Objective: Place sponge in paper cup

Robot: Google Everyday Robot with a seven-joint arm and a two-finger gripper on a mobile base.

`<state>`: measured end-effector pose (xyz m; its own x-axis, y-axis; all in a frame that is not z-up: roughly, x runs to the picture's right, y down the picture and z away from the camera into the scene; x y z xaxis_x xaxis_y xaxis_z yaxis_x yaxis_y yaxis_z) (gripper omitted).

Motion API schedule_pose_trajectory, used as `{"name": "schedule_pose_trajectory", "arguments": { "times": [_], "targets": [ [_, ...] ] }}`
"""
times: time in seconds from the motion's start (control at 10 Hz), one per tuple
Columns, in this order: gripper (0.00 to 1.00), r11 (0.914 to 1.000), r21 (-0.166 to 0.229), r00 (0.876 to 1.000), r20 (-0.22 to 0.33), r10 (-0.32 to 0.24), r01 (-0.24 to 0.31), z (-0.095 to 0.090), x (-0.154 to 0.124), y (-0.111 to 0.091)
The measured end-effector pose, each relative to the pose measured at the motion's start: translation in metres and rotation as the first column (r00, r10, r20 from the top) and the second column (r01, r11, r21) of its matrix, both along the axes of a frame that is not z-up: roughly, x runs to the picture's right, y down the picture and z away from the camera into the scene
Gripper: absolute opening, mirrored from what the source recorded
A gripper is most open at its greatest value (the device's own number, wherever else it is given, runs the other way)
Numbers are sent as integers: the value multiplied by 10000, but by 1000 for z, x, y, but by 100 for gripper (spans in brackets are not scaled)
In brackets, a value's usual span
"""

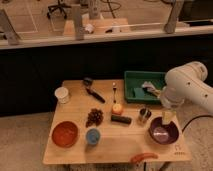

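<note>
Sponge (168,119), yellow, may or may not be in the tool (167,113), which is just above the purple bowl (163,135) at the counter's (115,146) right end. 1 white paper cup (62,94) stands well apart, near the left edge. Green tray (134,82) sits beside the arm.

Gripper (167,110), above the bowl (161,135): mostly hidden by the arm (187,87); we cannot tell whether it holds the sponge (168,118). Arm: cut off at right edge. Tray (134,83) contents: unidentifiable to us.
</note>
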<state>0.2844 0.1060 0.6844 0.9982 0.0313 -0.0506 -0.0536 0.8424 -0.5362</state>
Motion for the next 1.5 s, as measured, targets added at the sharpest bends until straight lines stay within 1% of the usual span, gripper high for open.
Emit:
{"name": "schedule_pose_trajectory", "arguments": {
  "times": [0.9, 1.0, 1.2, 1.3, 1.4, 1.5],
  "targets": [
    [80, 10000, 2, 10000, 2, 0, 0, 0, 0, 0],
    [80, 9999, 115, 9998, 191, -85, 83, 5, 0, -1],
    [80, 9975, 529, 9954, 813, -514, 471, 24, 4, -10],
    [80, 9965, 613, 9911, 1169, -641, 572, 40, 6, -18],
    [80, 9960, 677, 9872, 1445, -668, 575, 50, 5, -24],
    [80, 9963, 652, 9862, 1522, -658, 564, 53, 8, -24]
  ]
}}
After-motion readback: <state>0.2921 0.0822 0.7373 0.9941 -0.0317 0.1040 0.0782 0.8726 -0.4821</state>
